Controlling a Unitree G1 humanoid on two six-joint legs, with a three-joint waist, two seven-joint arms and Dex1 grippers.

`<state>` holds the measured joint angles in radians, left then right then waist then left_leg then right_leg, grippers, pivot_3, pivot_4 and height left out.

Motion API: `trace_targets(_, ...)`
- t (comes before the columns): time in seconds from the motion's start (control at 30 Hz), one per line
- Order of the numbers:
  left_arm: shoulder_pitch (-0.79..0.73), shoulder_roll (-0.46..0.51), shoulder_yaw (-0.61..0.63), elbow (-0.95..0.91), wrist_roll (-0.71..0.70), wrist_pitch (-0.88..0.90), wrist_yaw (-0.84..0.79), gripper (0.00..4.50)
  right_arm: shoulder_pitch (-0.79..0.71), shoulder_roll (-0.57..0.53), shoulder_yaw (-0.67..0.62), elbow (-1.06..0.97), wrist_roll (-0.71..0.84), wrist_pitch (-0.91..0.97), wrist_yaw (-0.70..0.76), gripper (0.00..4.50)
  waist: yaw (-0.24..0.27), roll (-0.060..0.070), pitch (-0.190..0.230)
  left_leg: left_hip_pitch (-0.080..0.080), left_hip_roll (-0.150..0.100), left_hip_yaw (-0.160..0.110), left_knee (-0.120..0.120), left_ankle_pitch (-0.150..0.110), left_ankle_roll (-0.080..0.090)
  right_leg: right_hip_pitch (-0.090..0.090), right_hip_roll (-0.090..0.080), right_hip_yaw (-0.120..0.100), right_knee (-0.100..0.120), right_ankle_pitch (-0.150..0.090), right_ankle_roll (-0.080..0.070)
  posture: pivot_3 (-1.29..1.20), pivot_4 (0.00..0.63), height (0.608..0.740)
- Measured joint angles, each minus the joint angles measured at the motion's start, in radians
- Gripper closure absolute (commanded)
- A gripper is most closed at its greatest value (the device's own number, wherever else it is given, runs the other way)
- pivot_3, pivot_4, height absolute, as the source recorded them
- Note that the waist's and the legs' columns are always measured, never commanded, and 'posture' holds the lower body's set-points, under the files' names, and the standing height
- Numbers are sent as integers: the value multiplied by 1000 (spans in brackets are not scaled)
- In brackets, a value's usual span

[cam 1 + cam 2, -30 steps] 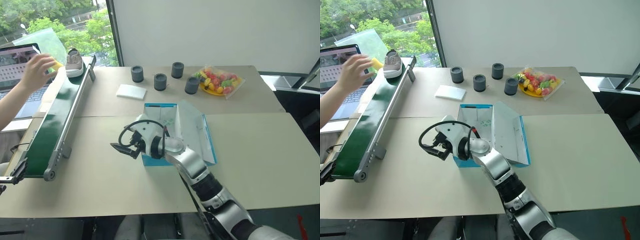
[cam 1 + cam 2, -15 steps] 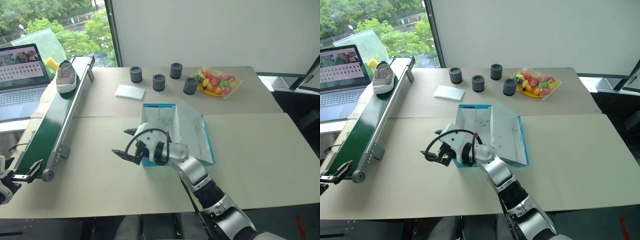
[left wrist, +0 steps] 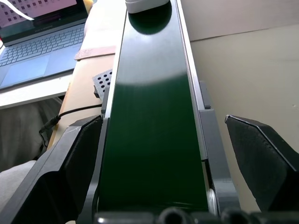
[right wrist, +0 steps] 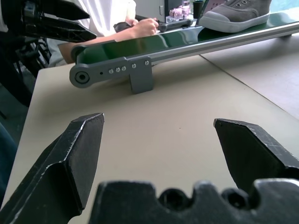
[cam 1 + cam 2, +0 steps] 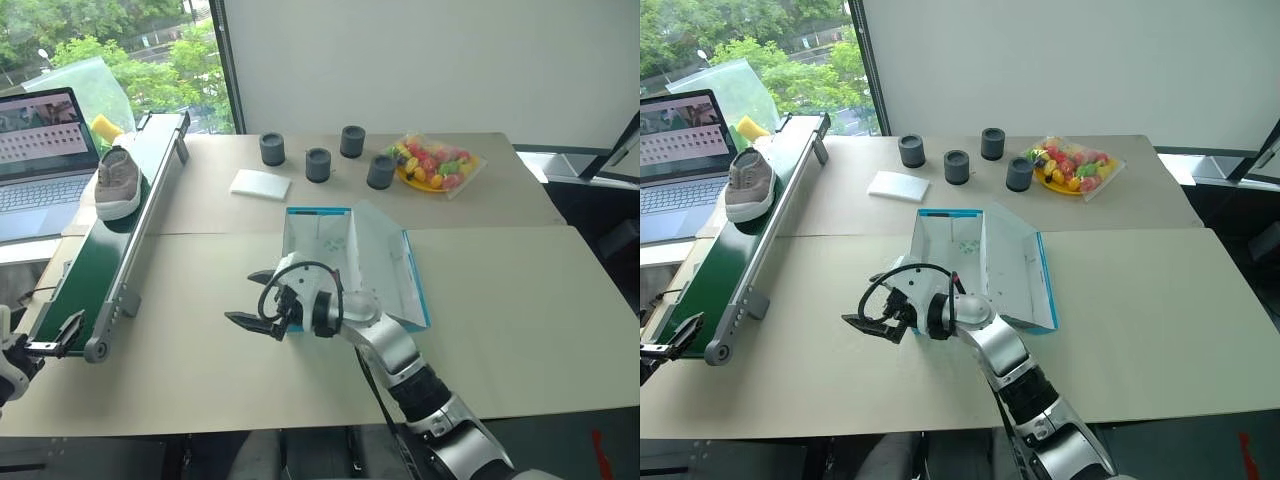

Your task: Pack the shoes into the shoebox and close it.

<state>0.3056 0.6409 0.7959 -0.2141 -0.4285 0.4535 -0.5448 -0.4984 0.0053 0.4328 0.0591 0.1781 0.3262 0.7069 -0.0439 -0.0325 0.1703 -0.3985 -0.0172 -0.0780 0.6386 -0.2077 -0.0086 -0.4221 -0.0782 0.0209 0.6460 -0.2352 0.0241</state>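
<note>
One grey shoe [image 5: 118, 183] with a white sole lies on the green conveyor belt [image 5: 95, 255] at the left, about a third of the way down from its far end. The turquoise shoebox [image 5: 318, 211] stands open mid-table, white inside, with its lid [image 5: 395, 265] leaning out to the right. My right gripper [image 5: 245, 298] hovers open just left of the box and points toward the belt; in its wrist view the shoe [image 4: 236, 14] is far off. My left gripper [image 5: 52, 338] is open at the belt's near end, and its fingers [image 3: 70, 163] straddle the belt.
A laptop [image 5: 40, 150] and a yellow block [image 5: 105, 126] sit beyond the belt. At the back of the table are a white pad [image 5: 263, 184], several dark cylinders [image 5: 318, 163] and a plate of colourful sweets [image 5: 432, 160]. A person's hand [image 4: 140, 28] rests behind the belt.
The person's hand has left the belt's far end. The shoe has ridden down the belt toward me. My left gripper has moved down a little at the belt's near end.
</note>
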Motion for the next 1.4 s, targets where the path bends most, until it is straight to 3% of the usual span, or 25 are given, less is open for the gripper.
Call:
trace_targets(0.33, -32, -91, 28, 32, -83, 17, 64, 0, -36, 6, -34, -11, 5, 34, 1, 57, 0, -2, -1, 0, 0, 0, 0, 0, 0, 0, 0, 0, 0, 0, 0, 0, 150, 731)
trace_targets(1.33, -63, -54, -48, 145, -22, -12, 76, 0, -34, 21, -66, -91, 41, 112, -33, 57, 6, -2, -1, 0, 0, 0, 0, 0, 0, 0, 0, 0, 1, 0, 0, 0, 150, 731)
trace_targets(1.4, -67, -53, -50, 146, -22, -11, 76, 520, -40, 23, -70, -97, 43, 122, -36, 0, 9, -1, -1, 0, 0, -1, 0, 0, 0, 0, 0, 0, 1, 0, 0, 0, 150, 731)
